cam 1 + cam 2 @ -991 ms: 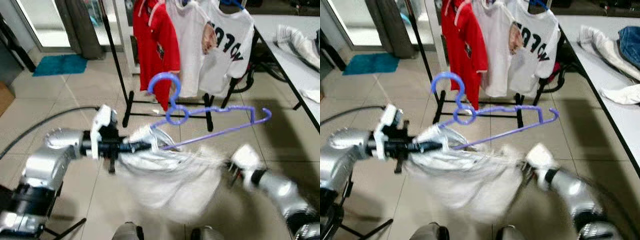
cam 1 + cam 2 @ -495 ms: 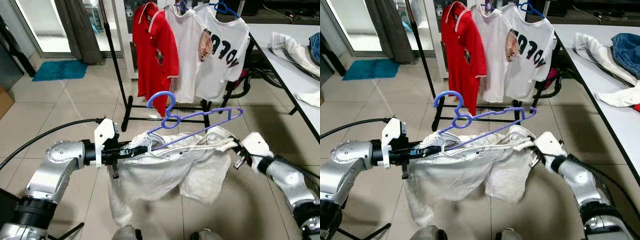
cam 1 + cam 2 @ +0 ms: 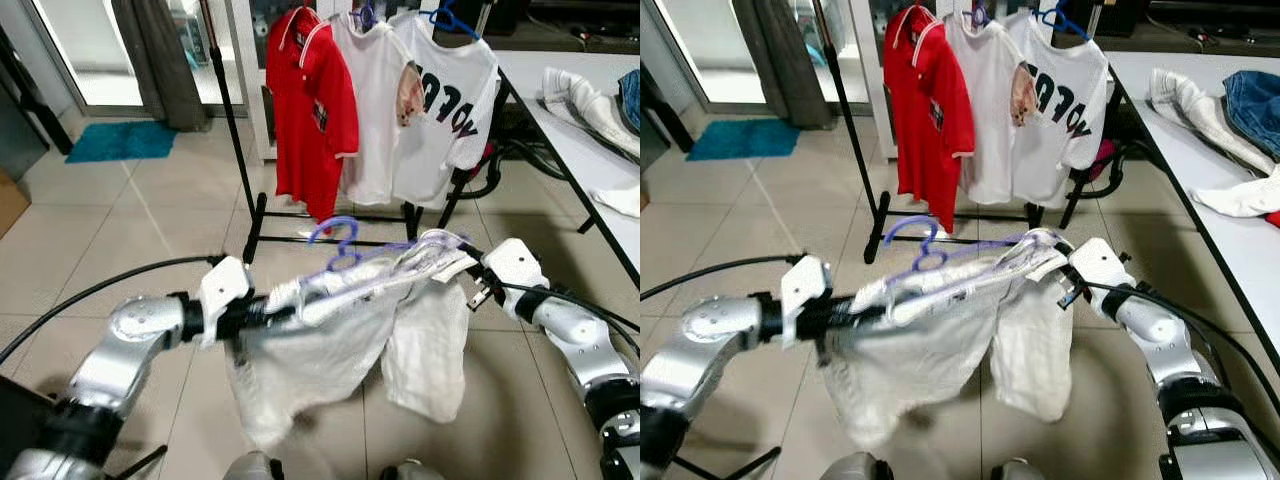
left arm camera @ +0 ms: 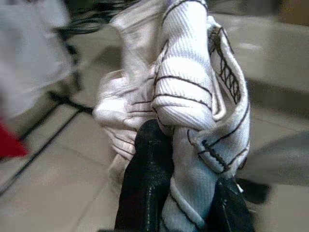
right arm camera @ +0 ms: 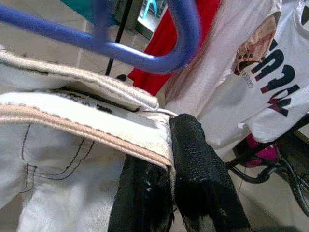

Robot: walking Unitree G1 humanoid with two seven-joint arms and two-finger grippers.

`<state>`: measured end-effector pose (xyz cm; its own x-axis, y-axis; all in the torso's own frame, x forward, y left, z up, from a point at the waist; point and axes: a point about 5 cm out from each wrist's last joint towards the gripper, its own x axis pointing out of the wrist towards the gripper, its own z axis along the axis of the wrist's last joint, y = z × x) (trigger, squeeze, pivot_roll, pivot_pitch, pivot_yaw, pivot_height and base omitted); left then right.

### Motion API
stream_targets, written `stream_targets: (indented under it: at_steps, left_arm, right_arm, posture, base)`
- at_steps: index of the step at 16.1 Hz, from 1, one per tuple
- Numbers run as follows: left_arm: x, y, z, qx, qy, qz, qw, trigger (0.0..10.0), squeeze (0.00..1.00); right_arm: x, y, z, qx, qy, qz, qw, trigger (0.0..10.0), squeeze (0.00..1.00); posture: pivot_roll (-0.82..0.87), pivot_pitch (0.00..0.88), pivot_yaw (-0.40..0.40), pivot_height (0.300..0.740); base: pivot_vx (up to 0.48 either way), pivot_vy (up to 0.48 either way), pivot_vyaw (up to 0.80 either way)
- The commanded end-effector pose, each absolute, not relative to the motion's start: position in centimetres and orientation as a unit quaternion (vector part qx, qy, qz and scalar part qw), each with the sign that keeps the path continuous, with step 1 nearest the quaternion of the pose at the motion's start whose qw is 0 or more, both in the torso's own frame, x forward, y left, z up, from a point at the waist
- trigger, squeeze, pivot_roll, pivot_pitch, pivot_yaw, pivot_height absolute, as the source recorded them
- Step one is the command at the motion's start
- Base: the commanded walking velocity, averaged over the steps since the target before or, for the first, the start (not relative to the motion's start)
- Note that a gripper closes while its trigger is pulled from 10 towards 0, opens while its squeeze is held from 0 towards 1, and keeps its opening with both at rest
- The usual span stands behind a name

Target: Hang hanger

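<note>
While both grippers clamp the white garment (image 3: 340, 340), left gripper (image 4: 181, 193) and right gripper (image 5: 174, 193) closed on its 2 ends, the purple plastic hanger (image 3: 345, 250) between them seems loose and could slip off.

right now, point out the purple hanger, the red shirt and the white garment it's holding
hanger (image 3: 912, 232): right eye view, on the hook's curve.
red shirt (image 3: 305, 110): left eye view, middle of the chest.
white garment (image 3: 910, 350): right eye view, on the hanging cloth between the arms.
</note>
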<state>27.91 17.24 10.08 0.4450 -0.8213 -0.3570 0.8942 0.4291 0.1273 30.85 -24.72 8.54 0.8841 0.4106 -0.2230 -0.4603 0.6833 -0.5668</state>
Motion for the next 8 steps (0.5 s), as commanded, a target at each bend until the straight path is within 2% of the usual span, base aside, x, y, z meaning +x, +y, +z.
stream_targets:
  at_steps: [1,3,8]
  left_arm:
    - [28.0,20.2,9.0,0.174,0.168,-0.445,0.862,0.0,0.00]
    - [28.4,20.0,9.0,0.164,0.155,-0.418,0.880,0.0,0.00]
    - [27.6,18.6,7.6,0.150,0.186,-0.465,0.853,0.0,0.00]
  right_arm:
    - [31.4,-28.8,11.7,-0.316,0.008,0.131,0.940,0.0,0.00]
    - [31.5,-28.8,11.9,-0.318,0.007,0.131,0.939,0.0,0.00]
    - [32.1,-28.2,12.8,-0.319,-0.015,0.135,0.938,0.0,0.00]
  posture:
    - [-0.01,0.000,0.031,0.740]
    - [-0.02,0.000,0.030,0.740]
    - [-0.02,0.000,0.029,0.740]
  base:
    - [0.000,0.000,0.00]
    - [0.000,0.000,0.00]
    - [0.000,0.000,0.00]
